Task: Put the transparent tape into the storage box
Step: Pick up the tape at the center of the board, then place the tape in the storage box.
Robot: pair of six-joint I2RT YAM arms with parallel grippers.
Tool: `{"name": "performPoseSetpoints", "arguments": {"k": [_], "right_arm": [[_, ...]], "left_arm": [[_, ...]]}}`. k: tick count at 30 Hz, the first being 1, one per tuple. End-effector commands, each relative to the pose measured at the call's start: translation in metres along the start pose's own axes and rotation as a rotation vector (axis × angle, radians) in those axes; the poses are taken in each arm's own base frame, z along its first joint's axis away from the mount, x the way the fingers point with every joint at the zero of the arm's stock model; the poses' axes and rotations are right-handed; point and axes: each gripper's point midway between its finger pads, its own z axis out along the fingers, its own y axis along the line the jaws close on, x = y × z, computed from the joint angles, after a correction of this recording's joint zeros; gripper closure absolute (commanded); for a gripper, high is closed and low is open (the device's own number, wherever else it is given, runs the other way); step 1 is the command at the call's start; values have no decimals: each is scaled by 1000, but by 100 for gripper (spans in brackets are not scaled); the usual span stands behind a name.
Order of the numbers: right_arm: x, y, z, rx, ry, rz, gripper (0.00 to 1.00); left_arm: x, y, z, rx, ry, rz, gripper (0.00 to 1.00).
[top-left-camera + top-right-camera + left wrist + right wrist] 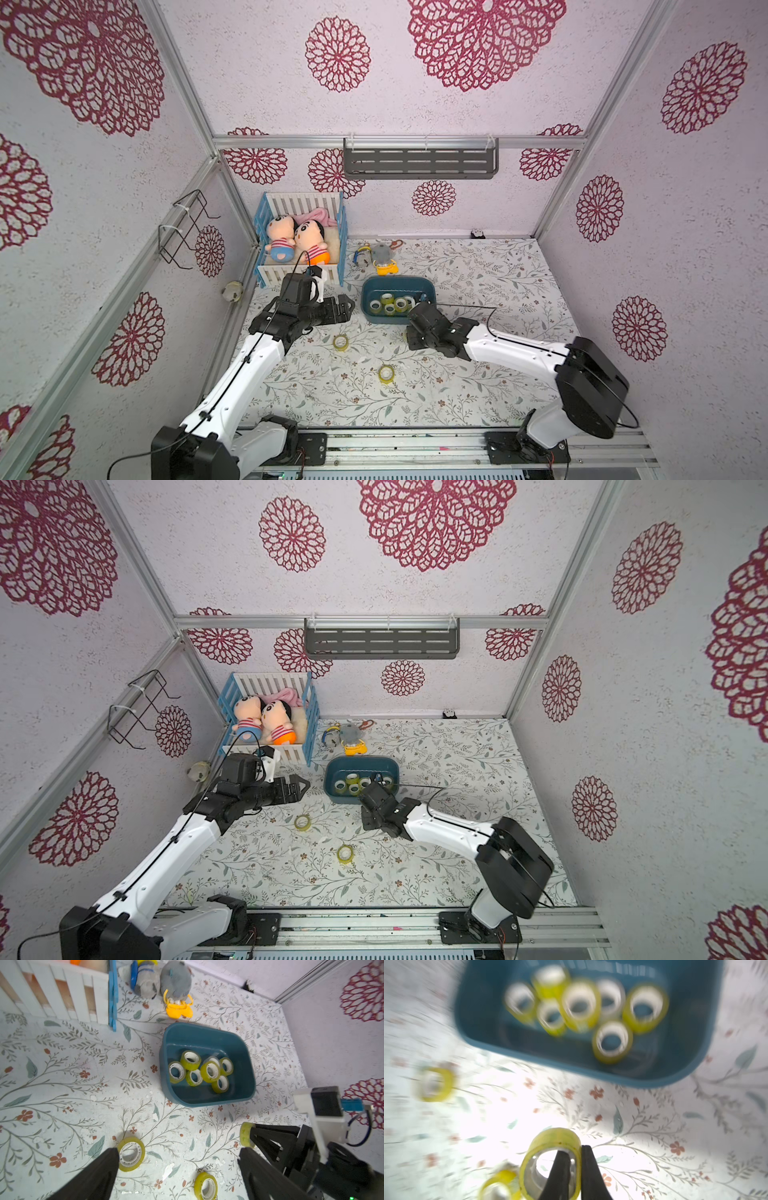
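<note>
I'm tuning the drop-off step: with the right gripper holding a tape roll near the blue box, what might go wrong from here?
The right gripper pinches only one wall of the tape roll, at its tips, so the roll may swing or slip. The roll is short of the storage box; carried low, it could strike the near wall and push the box. Rolls in the box lie clustered; a dropped roll might bounce off them.

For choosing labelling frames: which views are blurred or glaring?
Right wrist view: motion blur smears the storage box, glare whitens the tablecloth, the held tape roll and the tablecloth at lower right are fairly sharp. Left wrist view: mostly sharp. Both top views: sharp, evenly lit.
</note>
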Motion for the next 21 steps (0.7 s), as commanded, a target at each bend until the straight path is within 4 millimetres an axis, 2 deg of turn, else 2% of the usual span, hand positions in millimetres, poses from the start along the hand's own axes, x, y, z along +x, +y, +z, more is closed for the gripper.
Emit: {"name": "performPoseSetpoints", "arguments": {"k": [1, 5, 8, 11, 16, 21], "right_arm": [[-54, 16, -28, -96, -141, 10, 100], [-87, 15, -26, -109, -136, 27, 100], [-109, 24, -11, -126, -101, 25, 100], [-125, 31, 13, -98, -53, 10, 100], [-129, 35, 65, -49, 30, 14, 100], [-120, 47, 107, -71, 96, 52, 100]], "left_arm": [[-19, -13, -28, 57, -182, 35, 3], [-27, -1, -39, -11, -243, 29, 3], [-26, 2, -30, -17, -200, 19, 3], [-21, 8, -16, -40, -119, 8, 3], [-16, 21, -2, -90, -40, -20, 3], [-12, 15, 4, -51, -18, -32, 3]]}}
